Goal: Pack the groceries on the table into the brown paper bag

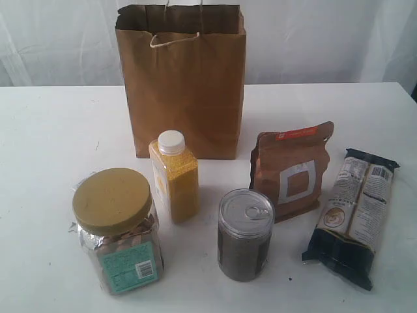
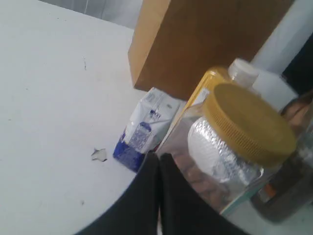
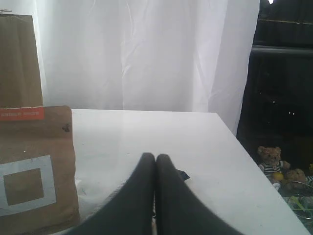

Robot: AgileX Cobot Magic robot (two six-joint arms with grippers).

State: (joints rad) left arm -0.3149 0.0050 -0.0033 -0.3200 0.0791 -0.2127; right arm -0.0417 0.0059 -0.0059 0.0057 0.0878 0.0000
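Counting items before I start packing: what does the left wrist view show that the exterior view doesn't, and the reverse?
Only the left wrist view: a small white-blue carton and the shut left hand. Only the exterior view: the long dark-blue packet and the cord handle. Both: the brown paper bag, the yellow-lidded jar and the yellow bottle.

This looks like a staged recording corner in a lab or studio rather than a home: a bare white table (image 1: 45, 130) stands against a white curtain (image 3: 146, 54) that fills the background. Past the curtain's edge is a dark room with a horizontal bar (image 3: 281, 49), and two small teddy bears (image 3: 270, 160) sit low beside the table
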